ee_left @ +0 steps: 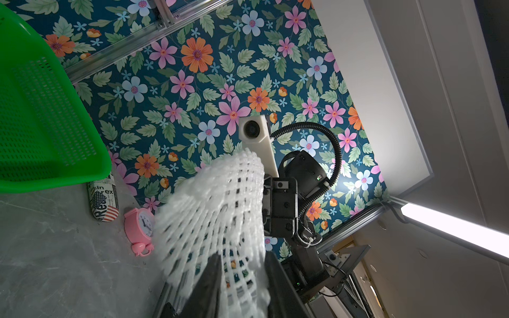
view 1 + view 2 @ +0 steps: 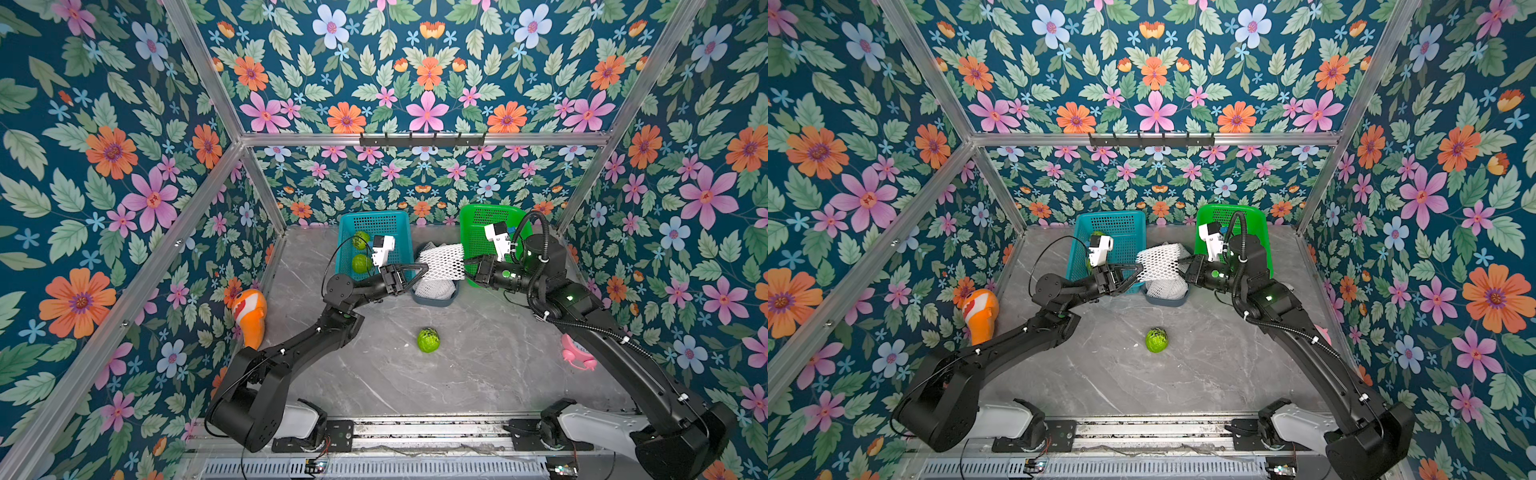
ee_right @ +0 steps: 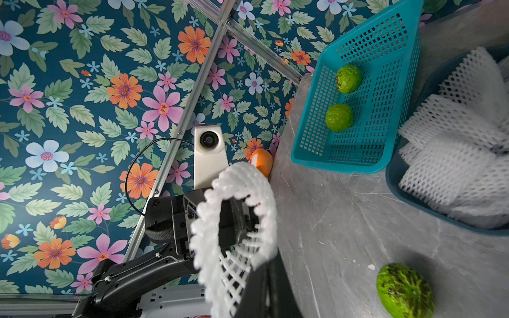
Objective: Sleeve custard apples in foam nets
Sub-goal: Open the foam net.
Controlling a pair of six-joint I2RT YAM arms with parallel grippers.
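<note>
Left gripper [image 2: 420,269], right gripper [image 2: 468,262] each pinching opposite end of foam net [image 2: 442,259]. Risk: soft foam slips under stretch, mouth collapses; near custard apple [image 2: 428,340] rolls.

left arm [image 2: 307,336] and right arm [image 2: 602,328]: matte black, boxy links, round joint housings, white base covers [image 2: 299,422]. White wrist cams [image 2: 382,247] with round black lenses. Right arm carries a black corrugated conduit [image 1: 338,154], white ties [image 2: 542,316] and green LEDs [image 2: 571,297]. Left arm has a thin black wire loop [image 3: 126,181]. left gripper [image 2: 424,266]: black open-triangle fingers [image 2: 415,265].
</note>
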